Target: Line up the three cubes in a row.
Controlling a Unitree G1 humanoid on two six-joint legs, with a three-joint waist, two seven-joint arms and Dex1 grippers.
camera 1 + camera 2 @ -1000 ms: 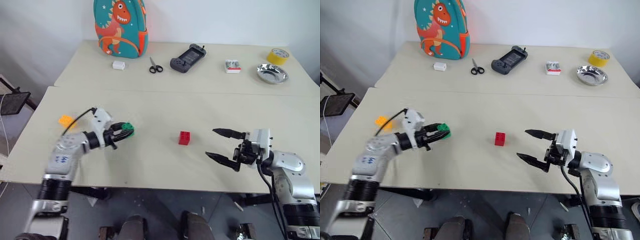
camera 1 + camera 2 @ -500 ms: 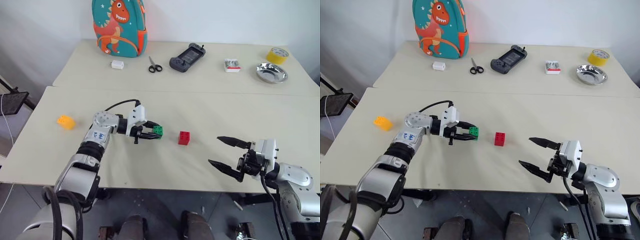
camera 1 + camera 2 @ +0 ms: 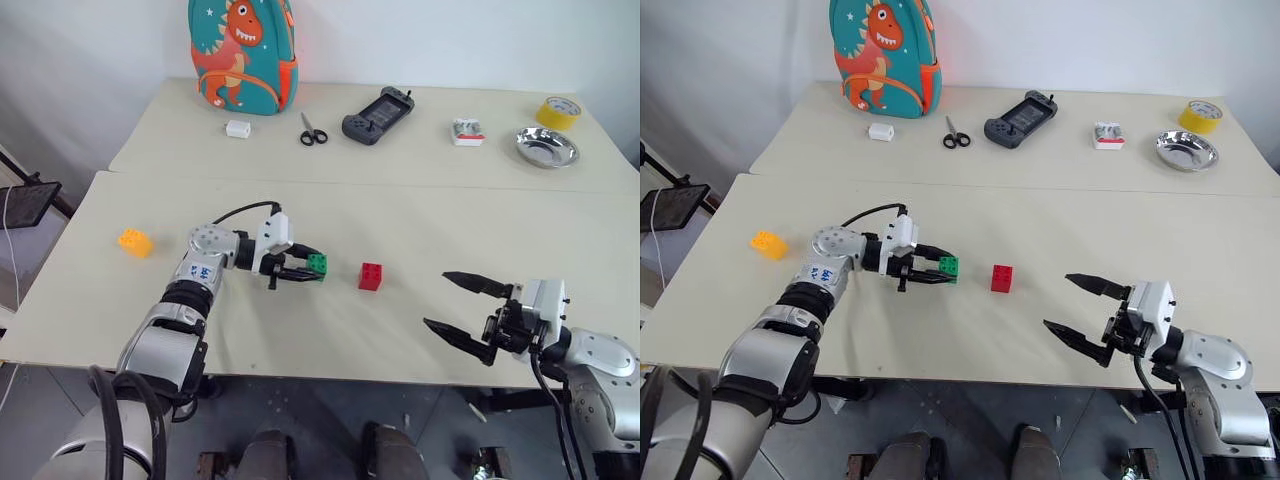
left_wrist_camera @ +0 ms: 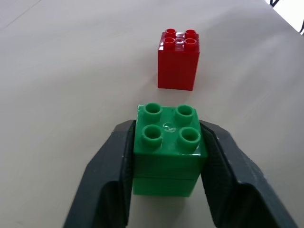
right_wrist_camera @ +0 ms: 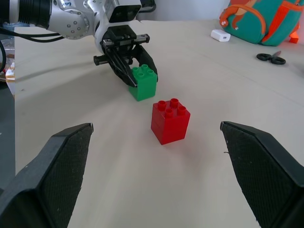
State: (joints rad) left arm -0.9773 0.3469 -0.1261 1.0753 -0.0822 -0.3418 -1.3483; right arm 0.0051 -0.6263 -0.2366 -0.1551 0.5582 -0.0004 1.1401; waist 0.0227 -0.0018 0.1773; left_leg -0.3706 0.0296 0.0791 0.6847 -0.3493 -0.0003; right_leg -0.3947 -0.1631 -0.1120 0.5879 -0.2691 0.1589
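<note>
Cubes: three studded bricks lie on the near surface [image 3: 420, 215]; none is yet in a finished row.
Green cube [image 3: 317, 264]: sits on the surface mid-way along the near part, just left of the red cube, a small gap between them.
Red cube [image 3: 370, 276]: stands free, near the middle of the surface.
Orange-yellow cube [image 3: 134, 242]: well apart, towards the left edge.
Left end effector [image 4: 166, 161]: fingers flank the green cube on both sides; whether they pinch it or have slackened, I cannot tell.
Right end effector [image 3: 468, 311]: spread wide, holding nothing, near the front edge on the right.
Step in hand: judged to be placing the green cube beside the red.
Next move: release cleanly, withdraw without nudging either cube, then fetch the orange-yellow one and set it in line.
</note>
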